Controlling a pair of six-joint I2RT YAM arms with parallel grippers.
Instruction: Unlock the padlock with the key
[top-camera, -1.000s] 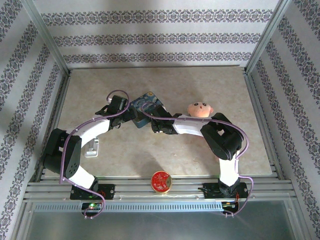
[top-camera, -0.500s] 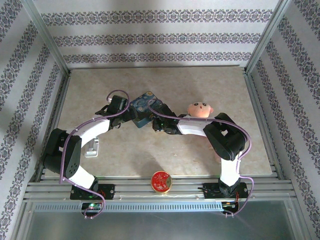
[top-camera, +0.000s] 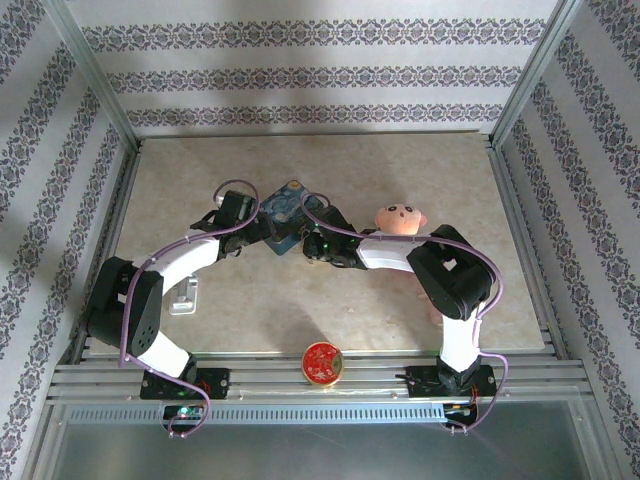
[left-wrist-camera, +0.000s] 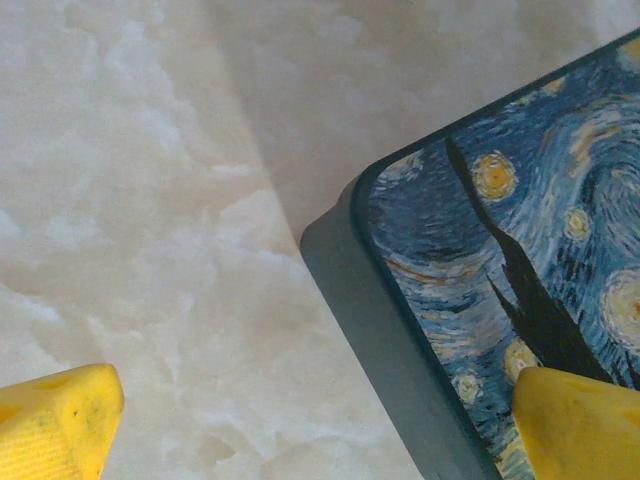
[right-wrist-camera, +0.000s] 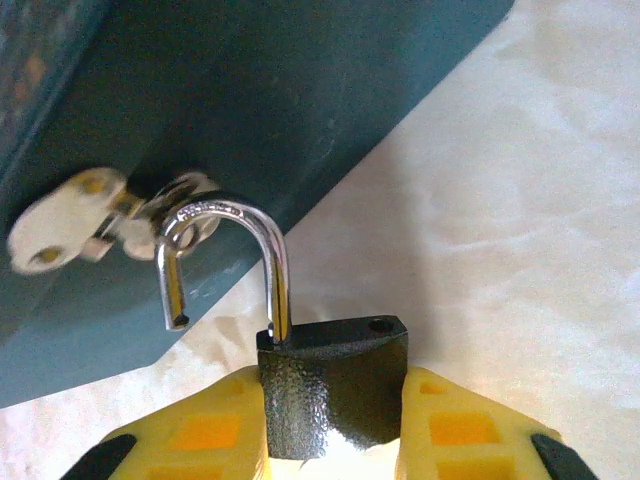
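Beige marbled table (top-camera: 200, 180), patterned wallpaper walls (top-camera: 300, 80) round it. Silver bracket (top-camera: 183, 297) lay at the lower left of the table.

Left of centre in the top view, the left gripper (top-camera: 262, 228) sat at the blue painted tin (top-camera: 290, 205). Its jaws were spread fully wide and gripped nothing. In the left wrist view the yellow fingertips (left-wrist-camera: 55, 425) sat in the bottom corners. One was over bare table, the other over the tin's lid. Could not tell if either touched.

The tin was lidded, contents hidden.

Just right of the tin, the right gripper (top-camera: 312, 240) was clamped on the padlock (right-wrist-camera: 333, 385). The dark body was pinched between both yellow pads (right-wrist-camera: 200, 435) at bottom centre of the right wrist view. The shackle (right-wrist-camera: 240, 230) rose toward upper left. Its free end was out of the body, in front of a ring on the tin's dark side wall beside a blurry pale tab (right-wrist-camera: 65, 222).

Key not made out.

Doll head (top-camera: 400, 218) lay right of centre. Red-and-gold disc (top-camera: 323, 362) sat at bottom centre.
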